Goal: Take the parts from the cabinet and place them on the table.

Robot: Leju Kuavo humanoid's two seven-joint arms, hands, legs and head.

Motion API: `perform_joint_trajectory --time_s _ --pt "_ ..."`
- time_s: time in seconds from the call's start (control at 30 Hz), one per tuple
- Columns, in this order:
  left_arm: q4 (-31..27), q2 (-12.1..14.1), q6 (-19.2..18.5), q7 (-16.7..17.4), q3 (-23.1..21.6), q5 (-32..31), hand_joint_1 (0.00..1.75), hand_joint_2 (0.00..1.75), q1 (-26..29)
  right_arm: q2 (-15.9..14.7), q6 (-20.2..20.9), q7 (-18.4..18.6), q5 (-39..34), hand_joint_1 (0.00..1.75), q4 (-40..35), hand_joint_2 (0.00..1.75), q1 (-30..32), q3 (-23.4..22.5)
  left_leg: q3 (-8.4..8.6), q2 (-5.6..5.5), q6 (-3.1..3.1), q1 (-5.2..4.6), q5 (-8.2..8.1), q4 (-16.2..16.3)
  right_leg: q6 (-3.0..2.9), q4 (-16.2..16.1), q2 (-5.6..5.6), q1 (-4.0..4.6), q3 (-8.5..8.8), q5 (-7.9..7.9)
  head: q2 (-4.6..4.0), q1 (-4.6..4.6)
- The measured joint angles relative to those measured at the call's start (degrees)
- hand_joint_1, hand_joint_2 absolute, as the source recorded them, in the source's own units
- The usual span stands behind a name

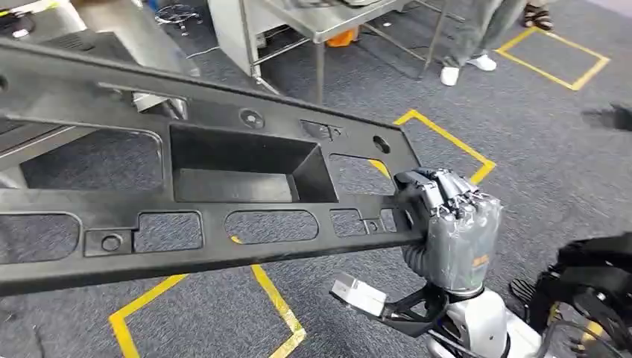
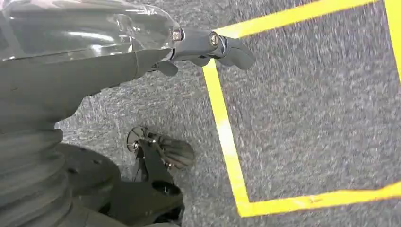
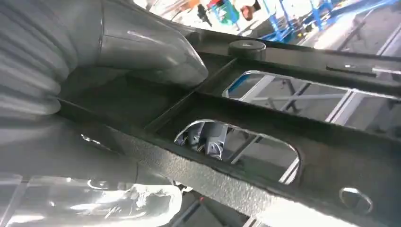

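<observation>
Across the head view we carry the long black part (image 1: 223, 194) level above the carpet, our right hand (image 1: 447, 224) clamped on its right end, presumably to keep it clear of the steel table (image 1: 328, 26) at upper centre, where a person (image 1: 477, 37) stands. Beside yellow floor tape (image 2: 227, 137), the left wrist view shows our left hand (image 2: 208, 47) holding nothing, fingers apart. Up close in the right wrist view, the thumb (image 3: 151, 47) presses the part's rib
</observation>
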Motion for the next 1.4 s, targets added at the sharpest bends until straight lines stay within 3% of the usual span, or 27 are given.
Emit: perform_joint_trajectory --time_s 0.07,0.1,0.13,0.27,0.3,0.37,0.43,0.47,0.5,0.57,0.6,0.63,0.67,0.8,0.87,0.93,0.97,1.0,1.03,1.1,1.13,1.17,1.27,1.3,1.33,1.37,1.4 --pt "0.00 0.00 -0.48 -0.07 0.00 0.00 0.00 1.75 -0.04 0.00 0.02 0.00 0.00 1.75 0.00 1.75 0.02 0.00 0.19 -1.49 -0.09 0.02 -0.19 0.33 -0.35 -8.13 0.47 -0.04 3.12 5.67 0.00 0.11" --pt "0.00 -0.02 -0.57 -0.07 0.00 0.00 0.00 1.75 -0.07 0.00 0.02 0.00 -0.02 1.75 0.00 1.75 0.00 -0.02 0.24 -2.12 -0.27 0.09 -0.38 0.57 -0.49 -13.29 1.73 -0.12 5.27 8.45 0.00 0.22" --pt "0.00 -0.02 -0.90 -0.09 0.00 -0.02 0.00 1.75 -0.12 0.00 0.02 0.00 -0.02 1.75 0.00 1.75 -0.01 -0.04 0.03 -2.58 -0.51 -0.01 -0.58 0.78 -0.63 -15.77 4.23 -0.16 6.36 7.92 0.00 0.33" --pt "0.00 -0.02 -2.08 -1.22 0.00 0.00 0.00 1.75 -0.05 0.00 0.13 -0.09 -0.02 1.75 -0.02 1.75 0.03 -0.20 -0.47 -4.55 -1.86 0.30 -0.35 0.60 -1.07 -16.66 2.76 0.27 6.62 8.10 0.00 0.13" --pt "0.00 0.04 -1.86 -1.35 0.00 -0.02 0.00 1.75 -0.11 0.00 0.15 -0.09 -0.02 1.75 -0.02 1.75 -0.02 -0.20 -0.32 -4.31 -2.10 0.19 -0.74 1.06 -1.49 -17.37 1.79 -0.44 6.95 8.44 0.00 0.24" --pt "0.00 0.04 -1.46 -1.53 0.00 -0.28 0.00 1.75 -0.21 0.00 0.17 -0.13 0.00 1.75 -0.09 1.75 0.06 -0.26 -2.27 0.34 -2.95 0.01 -3.80 5.70 -2.10 -17.63 0.56 -0.39 7.38 8.31 0.00 -0.68" --pt "0.00 0.02 -1.44 -1.51 0.00 -0.53 0.00 1.75 -0.18 0.00 0.17 -0.13 0.00 1.75 -0.09 1.75 0.32 -0.26 -6.74 1.41 -3.58 0.45 -7.85 14.72 -2.32 -17.62 -0.92 -0.32 7.56 8.07 0.00 -0.76" --pt "0.00 0.02 -1.46 -1.51 0.00 -0.59 0.00 1.75 -0.12 0.00 0.19 -0.15 -0.02 1.75 -0.07 1.75 0.42 -0.26 -8.48 1.53 -3.83 0.68 -8.62 17.90 -2.31 -17.60 -1.63 -0.33 7.60 7.94 0.00 -0.83" --pt "0.00 0.04 -1.46 -1.51 0.00 -0.59 0.00 1.75 -0.07 0.00 0.17 -0.15 -0.02 1.75 -0.07 1.75 0.50 -0.26 -8.99 1.68 -4.02 0.91 -7.91 18.39 -2.21 -17.58 -2.34 -0.38 7.73 7.80 0.00 -0.90" --pt "0.00 0.04 -1.53 -1.44 0.00 -0.61 0.00 1.75 -0.06 0.00 0.17 -0.17 -0.02 1.75 -0.07 1.75 0.51 -0.26 -5.75 2.24 -4.25 1.27 -3.30 11.57 -1.85 -17.56 -3.53 -0.53 8.28 7.36 0.00 -0.87" --pt "0.00 0.04 -1.53 -1.44 0.00 -0.59 0.00 1.75 -0.07 0.00 0.17 -0.15 -0.02 1.75 -0.07 1.75 0.51 -0.26 -3.10 3.12 -4.27 1.34 -0.66 6.13 -1.58 -17.53 -4.07 -0.63 8.72 7.05 0.00 -0.87" --pt "0.00 0.04 -1.55 -1.44 0.00 -0.61 0.00 1.75 -0.07 0.00 0.18 -0.15 -0.02 1.75 -0.07 1.75 0.51 -0.26 -1.25 5.14 -4.17 1.32 0.37 1.52 -1.18 -17.51 -4.58 -0.56 9.13 6.68 0.00 -0.96" --pt "0.00 0.02 -1.55 -1.42 0.00 -0.63 0.00 1.75 -0.14 0.00 0.19 -0.15 -0.02 1.75 -0.07 1.75 0.50 -0.26 -1.01 5.46 -3.61 0.65 0.00 1.16 -0.68 -17.23 -4.83 -0.10 9.22 6.30 0.00 -1.12" --pt "0.00 0.04 -1.60 -1.40 0.00 -0.59 0.00 1.75 0.01 0.00 0.17 -0.15 -0.02 1.75 -0.07 1.75 0.42 -0.28 -0.93 3.39 -1.84 0.71 -0.11 0.76 0.49 -18.13 -6.15 -0.30 10.30 5.94 0.00 -0.76" --pt "0.00 0.04 -1.75 -1.49 0.00 -0.63 0.00 1.75 -0.08 0.00 0.13 -0.13 0.00 1.75 -0.09 1.75 0.29 -0.28 -0.62 2.69 -1.03 0.89 0.02 0.44 0.45 -14.18 -2.06 -0.55 8.87 3.14 0.00 -0.20" --pt "0.00 0.04 -1.99 -1.64 0.00 -0.68 0.00 1.75 -0.06 0.00 0.13 -0.09 -0.02 1.75 -0.07 1.75 0.49 -0.28 -0.60 1.66 -0.65 0.71 -0.10 0.45 0.34 -4.68 -0.37 -0.38 3.87 -1.06 0.00 0.50" --pt "0.00 0.04 -2.12 -1.64 0.00 -0.68 0.00 1.75 0.00 0.00 0.13 -0.07 0.00 1.75 -0.07 1.75 0.50 -0.28 -0.57 1.03 -0.55 0.53 -0.16 0.48 0.33 -0.55 -0.17 -0.29 1.48 -2.06 0.00 0.63" --pt "0.00 0.04 -2.21 -1.73 0.00 -0.68 0.00 1.75 0.10 0.00 0.13 -0.09 0.00 1.75 -0.04 1.75 0.57 -0.26 -0.43 0.32 -0.48 0.40 -0.22 0.51 0.16 0.84 -0.13 -0.20 0.27 -1.37 0.00 0.68" --pt "0.00 0.07 -2.34 -1.81 0.00 -0.68 0.00 1.75 0.16 0.00 0.13 -0.09 0.00 1.75 0.00 1.75 0.69 -0.26 -0.24 -0.39 -0.43 0.30 -0.26 0.52 -0.03 -0.66 -0.09 -0.10 0.58 0.50 0.00 0.66" --pt "0.00 0.09 -2.51 -1.97 0.00 -0.68 0.00 1.75 0.13 0.00 0.09 -0.09 0.00 1.75 0.00 1.75 0.75 -0.26 0.18 -1.88 -0.51 0.29 -0.45 0.64 -0.64 -9.75 0.88 -0.06 3.99 6.48 0.00 0.74" --pt "0.00 0.09 -2.51 -2.03 0.00 -0.68 0.00 1.75 0.11 0.02 0.07 -0.09 0.00 1.75 0.00 1.75 0.75 -0.26 0.27 -2.59 -0.73 0.31 -0.61 0.73 -0.89 -14.78 2.66 -0.10 5.84 8.89 0.00 0.81" --pt "0.00 0.09 -2.51 -2.05 0.00 -0.63 0.00 1.75 0.03 0.02 0.04 -0.09 0.00 1.75 0.04 1.75 0.81 -0.26 -0.07 -3.07 -1.06 0.01 -0.79 1.05 -0.79 -16.28 4.71 -0.23 6.36 8.08 0.00 0.72" --pt "0.00 0.11 -2.51 -2.08 0.00 -0.57 0.00 1.75 0.27 0.04 -0.02 -0.09 0.00 1.75 0.09 1.75 0.93 -0.24 -0.48 -4.72 -2.04 0.70 -0.49 0.74 -1.03 -16.57 3.48 0.26 6.50 7.97 0.00 0.59" --pt "0.00 0.17 -2.51 -2.08 0.00 -0.50 0.00 1.75 0.33 0.04 -0.02 -0.09 0.00 1.75 0.11 1.75 0.93 -0.24 -0.50 -5.31 -2.51 0.39 -0.52 0.73 -1.42 -17.07 2.84 -0.26 6.75 8.19 0.00 0.44" --pt "0.00 0.31 -2.51 -2.08 0.00 -0.48 0.00 1.75 0.35 0.07 -0.02 -0.11 -0.02 1.75 0.11 1.75 0.75 -0.24 -0.40 -3.33 -2.71 0.44 -1.17 1.69 -1.63 -17.42 1.85 -0.42 7.07 8.38 0.00 0.57" --pt "0.00 0.31 -2.51 -2.12 0.00 -0.46 0.00 1.75 0.24 0.07 -0.11 -0.13 0.00 1.75 0.13 1.75 0.83 -0.24 -1.44 -0.35 -3.19 0.15 -2.87 4.04 -2.03 -17.53 1.27 -0.39 7.25 8.28 0.00 -0.26" --pt "0.02 0.35 -2.51 -2.12 0.00 -0.46 0.00 1.75 0.16 0.07 -0.15 -0.13 -0.02 1.75 0.13 1.75 0.86 -0.24 -3.30 0.82 -3.55 0.28 -5.00 7.81 -2.21 -17.52 0.47 -0.29 7.31 8.19 0.00 -0.46"
